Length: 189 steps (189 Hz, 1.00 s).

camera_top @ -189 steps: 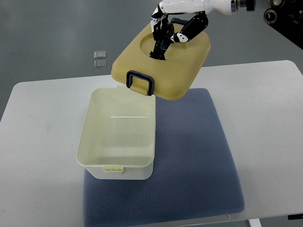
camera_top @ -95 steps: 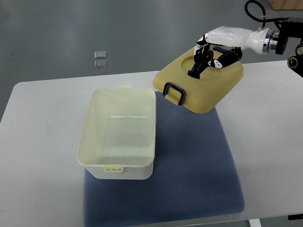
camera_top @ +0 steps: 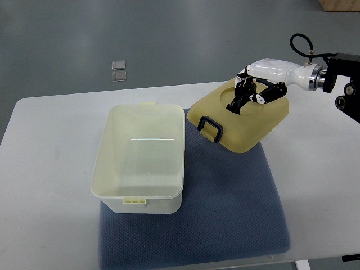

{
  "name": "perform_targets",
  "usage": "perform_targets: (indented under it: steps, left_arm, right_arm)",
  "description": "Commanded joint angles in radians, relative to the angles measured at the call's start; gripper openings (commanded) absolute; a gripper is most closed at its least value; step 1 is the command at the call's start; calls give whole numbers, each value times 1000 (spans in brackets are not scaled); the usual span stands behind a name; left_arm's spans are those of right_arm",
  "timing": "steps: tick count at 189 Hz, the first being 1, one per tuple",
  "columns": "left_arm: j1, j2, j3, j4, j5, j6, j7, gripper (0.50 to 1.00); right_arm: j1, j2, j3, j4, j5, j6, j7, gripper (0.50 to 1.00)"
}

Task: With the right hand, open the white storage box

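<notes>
The table is carrying a blue mat. The open box is sitting on the mat's left edge. The lid is tilting over the mat's far right corner, apart from the box. The right hand is curling its fingers at the lid's middle.

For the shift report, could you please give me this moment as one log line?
right hand: shut on lid | lid: off box, low over blue mat | box: open, empty, on mat | left hand: not in view
</notes>
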Motion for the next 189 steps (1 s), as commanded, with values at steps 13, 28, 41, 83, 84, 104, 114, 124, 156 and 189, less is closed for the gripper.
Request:
perform_targets:
  steps: [13,28,41,83,84,104,114,124,156,189]
  left_arm:
    - [-1,0,0,0,0,0,0,1000]
    - [0,0,0,0,0,0,0,1000]
    - [0,0,0,0,0,0,0,1000]
    - [0,0,0,0,0,0,0,1000]
    - [0,0,0,0,0,0,0,1000]
    - [0,0,0,0,0,0,0,1000]
    - [0,0,0,0,0,0,0,1000]
    - [0,0,0,0,0,0,0,1000]
    - [0,0,0,0,0,0,0,1000]
    - [0,0,0,0,0,0,0,1000]
  right_arm:
    - [-37,22,-2,0,-4,-1,0,500]
    - [-51,33,-2,0,-4,-1,0,500]
    - [-63,57,-11,0,-4,-1,0,500]
    - [-86,85,-17,0,-4,-1,0,500]
    - [-86,85,-17,0,-4,-1,0,500]
    - [-95,88,-14,0,2,-2,0,570]
    - [-97,93,-3,-2,3,-2,0,762]
    - [-98,104,-2,-2,14,-2,0,856]
    - [-98,105,0,-2,85,4,0,907]
    - [-94,104,7,0,172,4,0,919]
